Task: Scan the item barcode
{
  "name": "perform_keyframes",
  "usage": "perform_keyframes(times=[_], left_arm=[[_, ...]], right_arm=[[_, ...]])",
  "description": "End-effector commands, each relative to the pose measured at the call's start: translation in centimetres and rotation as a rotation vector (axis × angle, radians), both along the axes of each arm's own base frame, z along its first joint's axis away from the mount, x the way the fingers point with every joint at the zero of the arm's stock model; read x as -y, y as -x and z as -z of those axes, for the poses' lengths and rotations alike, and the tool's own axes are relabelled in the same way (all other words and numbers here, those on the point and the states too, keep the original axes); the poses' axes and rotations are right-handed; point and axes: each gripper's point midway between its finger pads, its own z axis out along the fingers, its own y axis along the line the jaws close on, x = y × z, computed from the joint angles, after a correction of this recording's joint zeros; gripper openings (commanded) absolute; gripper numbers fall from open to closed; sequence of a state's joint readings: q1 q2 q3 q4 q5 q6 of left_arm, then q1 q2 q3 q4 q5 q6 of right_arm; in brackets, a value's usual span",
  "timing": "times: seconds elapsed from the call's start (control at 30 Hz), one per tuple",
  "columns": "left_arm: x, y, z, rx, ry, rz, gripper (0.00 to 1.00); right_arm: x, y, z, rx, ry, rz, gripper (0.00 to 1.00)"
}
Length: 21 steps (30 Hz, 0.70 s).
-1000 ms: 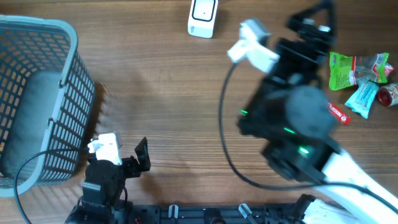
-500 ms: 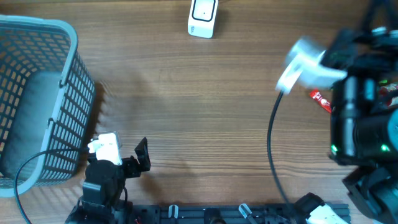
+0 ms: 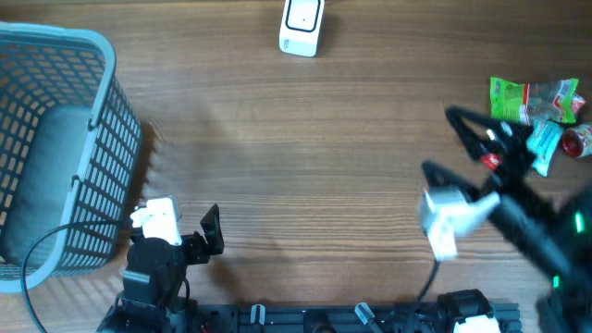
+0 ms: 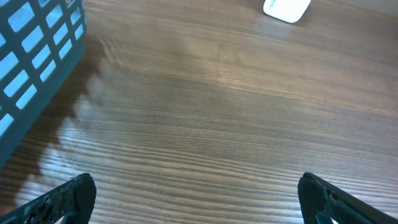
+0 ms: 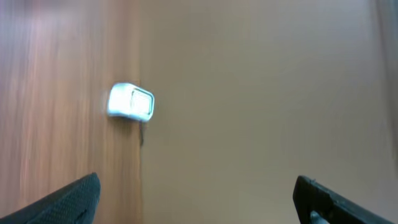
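Table (image 3: 296,157) centre open; basket (image 3: 109,166) blocks left, snack packets (image 3: 518,100) right.

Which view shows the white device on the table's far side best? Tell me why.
Overhead: the white device appears nearly whole and sharp. The left wrist view catches only its cropped end; the right wrist view shows it small and blurred.

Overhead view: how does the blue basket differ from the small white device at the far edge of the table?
The basket is big, grey-blue, with open lattice walls; the white device is small, solid and smooth. The basket stands on the left of the table; the white device lies at the far edge, near the middle. Both rest on that wooden table.
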<state>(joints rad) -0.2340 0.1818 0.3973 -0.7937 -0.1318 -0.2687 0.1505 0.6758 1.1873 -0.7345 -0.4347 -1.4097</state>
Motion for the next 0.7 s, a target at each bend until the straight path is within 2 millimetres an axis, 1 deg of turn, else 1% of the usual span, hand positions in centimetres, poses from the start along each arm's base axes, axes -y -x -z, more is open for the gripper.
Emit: perform_keyframes(times=[0.0,0.07,0.1,0.17,0.23,0.3,0.4,0.43,0.57,0.67], left_arm=[[0.0,0.0,0.0,0.004,0.007,-0.004,1.0],[0.0,0.0,0.0,0.004,0.007,-0.004,1.0],[0.0,0.0,0.0,0.004,0.007,-0.004,1.0],[0.0,0.0,0.0,0.004,0.007,-0.004,1.0],[0.0,0.0,0.0,0.004,0.007,-0.004,1.0],[0.0,0.0,0.0,0.004,0.007,-0.004,1.0],[0.0,0.0,0.0,0.004,0.007,-0.004,1.0],[0.0,0.0,0.0,0.004,0.007,-0.004,1.0],[0.0,0.0,0.0,0.004,0.007,-0.004,1.0],[0.0,0.0,0.0,0.004,0.007,-0.004,1.0]], right_arm=[[0.5,3.2,0.7,-0.144,-0.428,0.065,1.0],[1.5,3.8,1.9,-0.18,-0.578,0.134,1.0],[2.4,3.8,2.5,-0.21,-0.695,0.191,1.0],[5.1,3.5,4.7,-0.297,-1.018,0.361,1.0],[6.3,3.3,6.4,-0.326,-1.172,0.431,1.0],[6.7,3.1,8.2,-0.328,-1.221,0.444,1.0],[6.3,2.5,10.6,-0.29,-1.193,0.404,1.0],[6.3,2.0,11.2,-0.291,-1.193,0.405,1.0],[5.6,0.3,12.5,-0.269,-1.192,0.339,1.0],[5.7,-1.0,14.0,-0.227,-1.201,0.315,1.0]])
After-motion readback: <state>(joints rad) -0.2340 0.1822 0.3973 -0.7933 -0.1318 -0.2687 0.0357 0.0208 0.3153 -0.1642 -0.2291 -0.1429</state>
